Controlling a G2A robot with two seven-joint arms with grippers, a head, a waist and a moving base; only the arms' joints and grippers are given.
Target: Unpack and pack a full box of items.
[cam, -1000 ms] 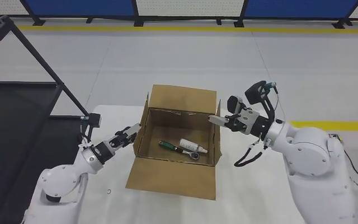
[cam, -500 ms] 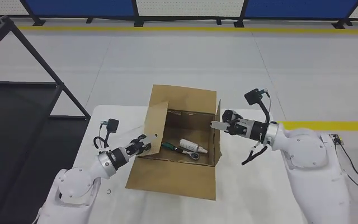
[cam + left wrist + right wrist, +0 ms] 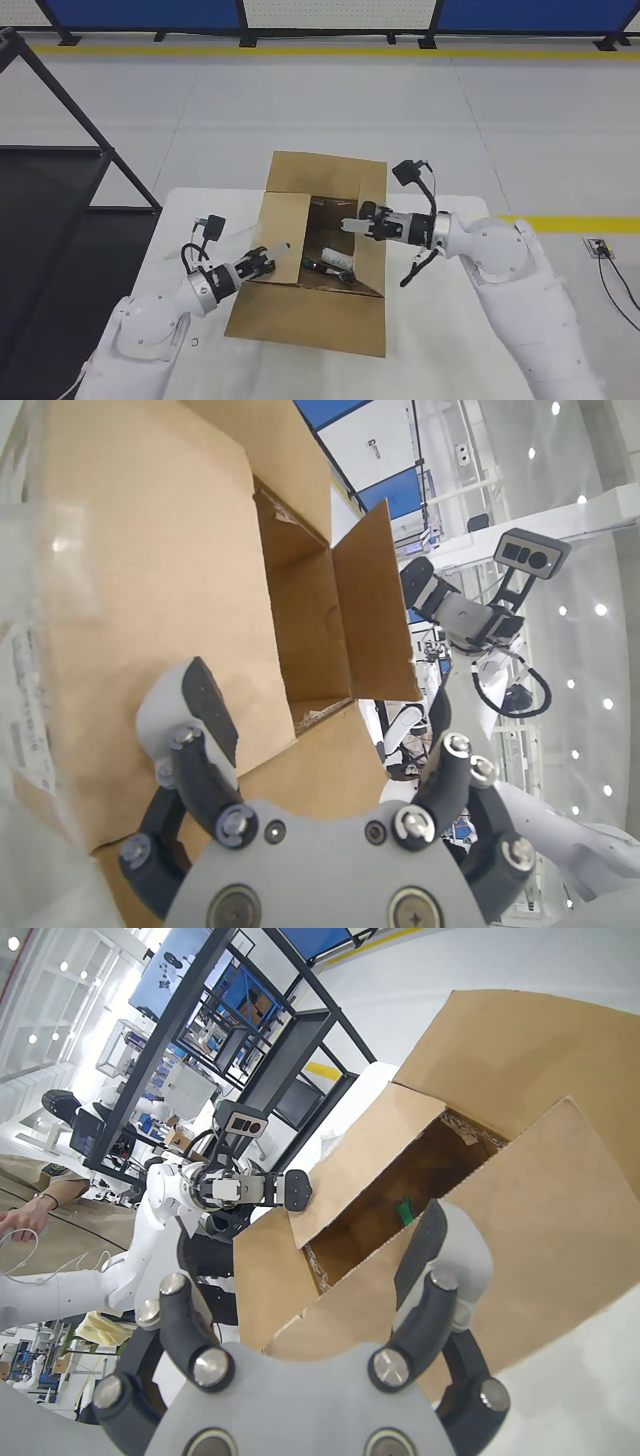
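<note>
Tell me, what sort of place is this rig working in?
Probably a robotics lab or industrial test hall: blue partition panels, a yellow floor line, and black metal racks holding equipment.

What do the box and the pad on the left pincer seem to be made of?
Box: brown corrugated cardboard, matte; the torn edges show wavy fluting in the right wrist view. Left pincer pad: probably black rubber, matte and dimpled, on a white shell that looks like glossy plastic.

box (image 3: 300, 315): plain brown | tool (image 3: 404, 1209): green handle (rest unclear) | table (image 3: 450, 350): white | floor stripe (image 3: 300, 50): yellow
</note>
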